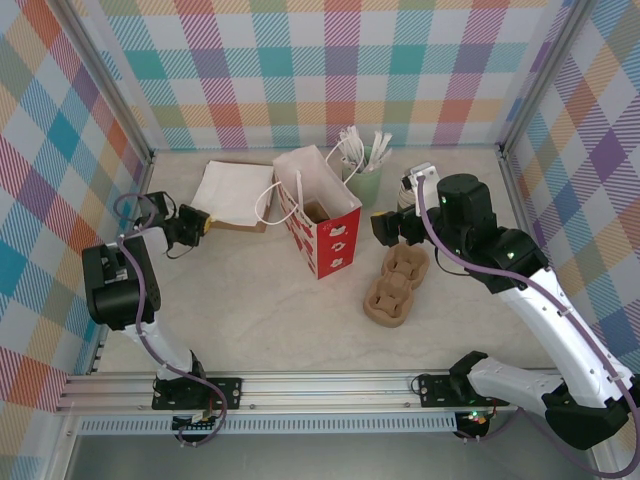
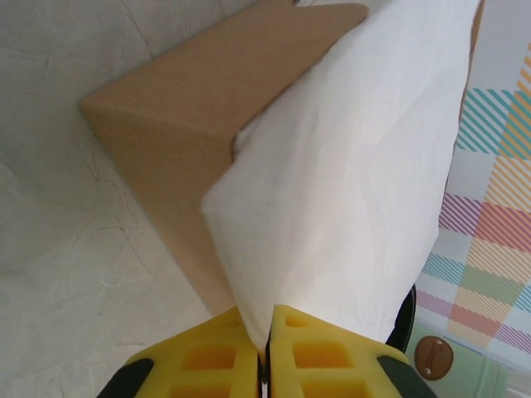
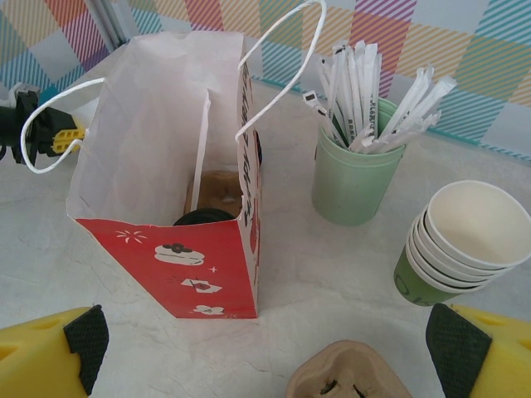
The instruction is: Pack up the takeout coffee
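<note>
The takeout coffee (image 3: 203, 217) seems already inside the red bag (image 3: 207, 274), black lid showing; my right tool (image 3: 265, 352) gapes empty, my left tool (image 2: 265, 336) pinches white paper (image 2: 348, 182)

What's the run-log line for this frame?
coffee lid: inside upright paper bag | left pincer: shut on white sheet | right pincer: open, empty, facing bag

No word reads clearly from here; the white paper stirrer wrappers (image 3: 358, 79) carry dark print too small to read.
</note>
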`<action>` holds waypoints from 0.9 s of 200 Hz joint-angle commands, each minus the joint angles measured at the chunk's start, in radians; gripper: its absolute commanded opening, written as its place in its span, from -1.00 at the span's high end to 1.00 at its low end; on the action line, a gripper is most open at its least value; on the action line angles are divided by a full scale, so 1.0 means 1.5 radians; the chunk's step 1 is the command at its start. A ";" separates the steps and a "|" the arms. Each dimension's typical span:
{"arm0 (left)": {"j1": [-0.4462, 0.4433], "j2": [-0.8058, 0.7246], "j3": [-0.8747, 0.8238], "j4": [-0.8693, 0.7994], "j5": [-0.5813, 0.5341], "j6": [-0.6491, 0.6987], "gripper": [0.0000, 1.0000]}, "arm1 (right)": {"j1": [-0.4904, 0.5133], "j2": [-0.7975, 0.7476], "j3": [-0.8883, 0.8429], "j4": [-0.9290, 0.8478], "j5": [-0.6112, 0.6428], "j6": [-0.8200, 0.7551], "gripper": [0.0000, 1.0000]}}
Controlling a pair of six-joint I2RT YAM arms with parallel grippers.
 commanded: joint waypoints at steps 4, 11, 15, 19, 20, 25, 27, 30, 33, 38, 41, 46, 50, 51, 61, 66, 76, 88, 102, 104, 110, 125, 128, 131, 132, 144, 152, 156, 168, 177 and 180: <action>-0.004 -0.048 0.021 -0.031 -0.004 0.032 0.87 | -0.003 -0.006 -0.008 0.002 0.005 0.001 -1.00; -0.003 -0.053 0.022 -0.037 -0.007 0.035 0.87 | -0.003 -0.006 -0.009 0.002 0.005 0.001 -1.00; -0.003 -0.056 0.024 -0.040 -0.007 0.037 0.88 | -0.004 -0.006 -0.010 0.002 0.005 0.001 -1.00; -0.004 -0.059 0.025 -0.043 -0.008 0.038 0.89 | -0.003 -0.006 -0.010 0.003 0.005 0.000 -1.00; -0.004 -0.059 0.026 -0.043 -0.008 0.038 0.89 | -0.004 -0.006 -0.011 0.002 0.005 0.000 -1.00; -0.004 -0.062 0.028 -0.046 -0.007 0.039 0.91 | -0.003 -0.006 -0.012 0.003 0.005 0.000 -1.00; -0.004 -0.063 0.029 -0.047 -0.007 0.040 0.91 | -0.003 -0.006 -0.012 0.003 0.005 0.000 -1.00; -0.004 -0.064 0.031 -0.048 -0.005 0.041 0.93 | -0.004 -0.006 -0.013 0.003 0.005 0.000 -1.00; -0.004 -0.066 0.032 -0.050 -0.005 0.041 0.94 | -0.004 -0.006 -0.014 0.003 0.006 0.000 -1.00; -0.004 -0.068 0.034 -0.052 -0.003 0.041 0.96 | -0.004 -0.007 -0.015 0.003 0.006 0.000 -0.99; -0.004 -0.069 0.035 -0.053 -0.002 0.043 0.97 | -0.004 -0.006 -0.016 0.004 0.006 -0.001 -0.99; -0.004 -0.071 0.038 -0.054 0.000 0.045 1.00 | -0.004 -0.008 -0.017 0.006 0.006 -0.001 -1.00; -0.004 -0.072 0.041 -0.055 0.003 0.047 1.00 | -0.004 -0.008 -0.019 0.007 0.005 -0.001 -0.99; -0.004 -0.073 0.041 -0.055 0.003 0.048 1.00 | -0.003 -0.008 -0.019 0.008 0.005 -0.001 -1.00; -0.005 -0.081 0.048 -0.059 0.008 0.061 1.00 | -0.004 -0.011 -0.024 0.012 0.001 -0.002 -0.99; -0.006 -0.088 0.051 -0.061 0.010 0.071 1.00 | -0.005 -0.013 -0.026 0.015 0.000 -0.003 -0.99; -0.009 -0.108 0.057 -0.065 0.010 0.096 1.00 | -0.005 -0.016 -0.029 0.019 -0.003 -0.005 -1.00; -0.015 -0.140 0.064 -0.071 0.009 0.136 1.00 | -0.006 -0.019 -0.031 0.023 -0.005 -0.005 -0.99; -0.024 -0.185 0.073 -0.077 0.012 0.183 1.00 | -0.006 -0.021 -0.031 0.027 -0.020 -0.011 -0.99; -0.025 -0.191 0.074 -0.078 0.012 0.188 1.00 | -0.007 -0.021 -0.031 0.029 -0.022 -0.012 -0.99; -0.029 -0.211 0.078 -0.079 0.015 0.207 1.00 | -0.007 -0.022 -0.031 0.031 -0.028 -0.016 -0.99; -0.039 -0.262 0.092 -0.090 0.016 0.255 1.00 | -0.008 -0.024 -0.031 0.039 -0.042 -0.027 -0.99; -0.041 -0.272 0.095 -0.092 0.018 0.263 1.00 | -0.008 -0.025 -0.030 0.042 -0.044 -0.029 -0.99; -0.044 -0.282 0.099 -0.094 0.021 0.272 1.00 | -0.008 -0.025 -0.030 0.044 -0.046 -0.032 -0.99; -0.044 -0.285 0.100 -0.094 0.023 0.273 1.00 | -0.008 -0.025 -0.029 0.045 -0.046 -0.033 -0.99; -0.051 -0.318 0.117 -0.101 0.036 0.297 1.00 | -0.007 -0.024 -0.024 0.050 -0.060 -0.051 -0.99; -0.057 -0.336 0.131 -0.105 0.051 0.310 1.00 | -0.008 -0.023 -0.017 0.053 -0.073 -0.069 -0.99; -0.060 -0.343 0.139 -0.108 0.058 0.318 1.00 | -0.008 -0.022 -0.013 0.054 -0.083 -0.080 -0.99; -0.070 -0.364 0.162 -0.119 0.077 0.338 1.00 | -0.008 -0.016 0.002 0.054 -0.117 -0.128 -0.99; -0.077 -0.380 0.178 -0.124 0.093 0.349 1.00 | -0.008 -0.010 0.016 0.054 -0.144 -0.155 -0.99; -0.080 -0.385 0.184 -0.126 0.097 0.352 1.00 | -0.007 -0.008 0.021 0.055 -0.151 -0.162 -0.99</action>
